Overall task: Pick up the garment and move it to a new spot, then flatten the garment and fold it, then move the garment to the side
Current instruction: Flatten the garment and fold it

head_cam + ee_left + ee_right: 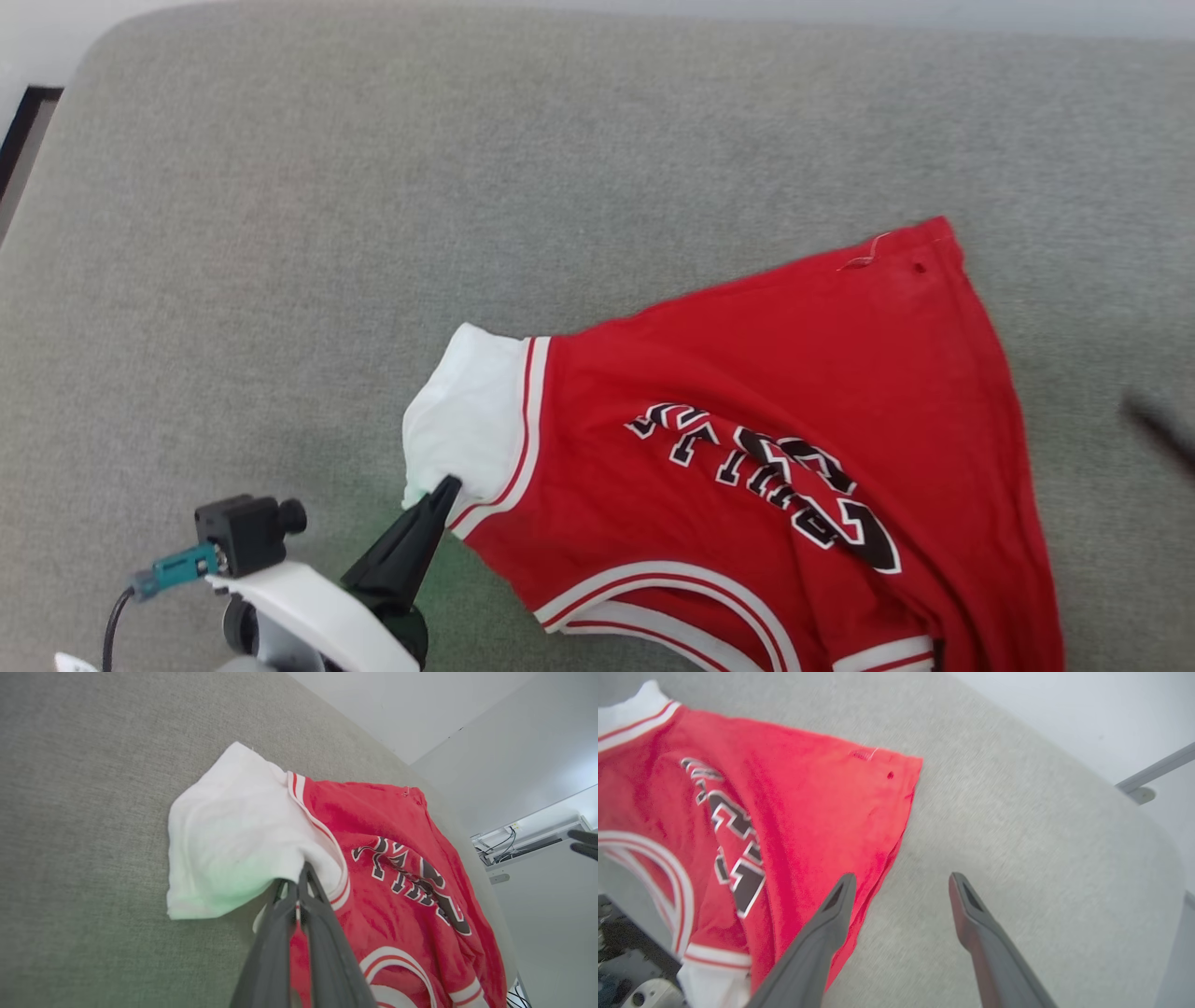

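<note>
Left gripper jaws pinch white part of garment on grey surface; right gripper jaws apart, empty, at garment's right edge.

Grey upholstered surface: bare across upper half and left of frame, passage free. Lower right: red jersey spread flat. Lower left: left gripper, clamped on jersey, blocks corner.

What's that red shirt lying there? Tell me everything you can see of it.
The jersey is soft red cloth with a white section, red-and-white striped trim and black, white-edged lettering. It lies spread, slightly rumpled, on a grey fabric surface. The left claw is shut on the white section's edge; the open right claw hangs at its opposite side.
</note>
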Robot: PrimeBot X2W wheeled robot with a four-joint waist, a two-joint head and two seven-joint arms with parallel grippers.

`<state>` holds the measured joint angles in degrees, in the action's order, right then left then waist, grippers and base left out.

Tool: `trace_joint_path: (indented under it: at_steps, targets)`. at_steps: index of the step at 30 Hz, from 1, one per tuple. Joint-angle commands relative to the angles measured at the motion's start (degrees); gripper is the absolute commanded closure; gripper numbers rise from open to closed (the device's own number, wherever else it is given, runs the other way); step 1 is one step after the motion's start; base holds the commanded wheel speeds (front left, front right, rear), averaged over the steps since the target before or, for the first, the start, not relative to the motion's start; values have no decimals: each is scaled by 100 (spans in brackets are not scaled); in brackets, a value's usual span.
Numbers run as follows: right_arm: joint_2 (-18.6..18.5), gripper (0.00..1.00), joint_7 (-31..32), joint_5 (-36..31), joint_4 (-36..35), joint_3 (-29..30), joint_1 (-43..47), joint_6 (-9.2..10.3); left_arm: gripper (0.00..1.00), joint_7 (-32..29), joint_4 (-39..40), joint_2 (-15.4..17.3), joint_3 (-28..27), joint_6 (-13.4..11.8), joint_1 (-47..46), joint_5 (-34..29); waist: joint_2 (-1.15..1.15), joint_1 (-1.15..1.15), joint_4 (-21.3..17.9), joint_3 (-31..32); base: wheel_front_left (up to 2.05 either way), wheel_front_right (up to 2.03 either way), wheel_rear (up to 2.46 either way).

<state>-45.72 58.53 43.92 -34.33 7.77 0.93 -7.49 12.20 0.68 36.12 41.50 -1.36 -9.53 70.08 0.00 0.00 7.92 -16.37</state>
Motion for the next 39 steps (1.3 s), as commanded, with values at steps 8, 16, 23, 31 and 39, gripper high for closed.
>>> trace_joint_path:
  at_steps: [8,16,23,31,39]
  targets:
    - [187,0,-529,-542,1736,-1010,-2249,1,100,-32,-241,-346,141,253,-485,-157,0,0,346,-467,0,0,0]
    - [362,0,-489,-708,3506,-2337,-3507,2,100,-58,-561,-628,248,447,-853,-281,0,0,616,-902,0,0,0]
    - [366,0,-602,-641,4426,-3325,-3734,1,100,-72,-767,-784,327,571,-1034,-318,0,0,701,-935,0,0,0]
    - [468,100,-1130,-239,4907,-3697,-3922,2,100,-15,-1036,-832,242,711,-1030,-90,0,0,572,-614,0,0,0]
    - [822,100,-2291,-59,5512,-3186,-4341,2,100,23,-1163,-656,-112,878,-1437,318,0,0,270,-92,0,0,0]
